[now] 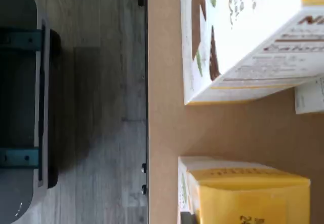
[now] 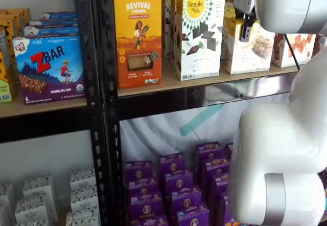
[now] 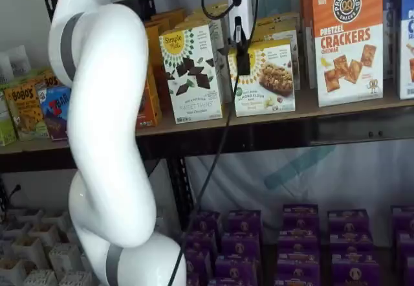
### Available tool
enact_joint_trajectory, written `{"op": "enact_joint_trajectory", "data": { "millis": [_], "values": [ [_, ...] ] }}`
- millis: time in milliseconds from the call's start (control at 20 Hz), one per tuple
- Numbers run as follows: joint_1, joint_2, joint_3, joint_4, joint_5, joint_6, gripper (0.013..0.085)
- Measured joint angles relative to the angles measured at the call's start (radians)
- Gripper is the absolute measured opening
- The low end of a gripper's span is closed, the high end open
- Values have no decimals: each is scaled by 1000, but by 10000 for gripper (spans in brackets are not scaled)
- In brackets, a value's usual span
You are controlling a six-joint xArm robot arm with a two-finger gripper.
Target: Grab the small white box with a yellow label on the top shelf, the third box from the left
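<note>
The small white box with its yellow sunburst label stands on the top shelf, right of a taller white carton. My gripper hangs from above with its black fingers against the box's upper left front corner. Only one finger shows, side-on, so a gap or a hold cannot be made out. In a shelf view the same fingers overlap the upper front of the box on the tan board. The wrist view shows the box's yellow top on the board.
Left of the small box stand the taller Simple Mills carton with dark chocolate pieces and the orange Revival carton. Pretzel cracker boxes stand to its right. My white arm fills the foreground. Purple boxes sit below.
</note>
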Motion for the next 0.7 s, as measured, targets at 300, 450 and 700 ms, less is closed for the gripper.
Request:
{"op": "enact_joint_trajectory", "data": {
  "millis": [300, 450, 700],
  "values": [
    [-6, -1, -6, 2, 16, -5, 290],
    [-6, -5, -3, -2, 19, -6, 290],
    [-5, -20, 1, -6, 48, -4, 290]
  ]
}}
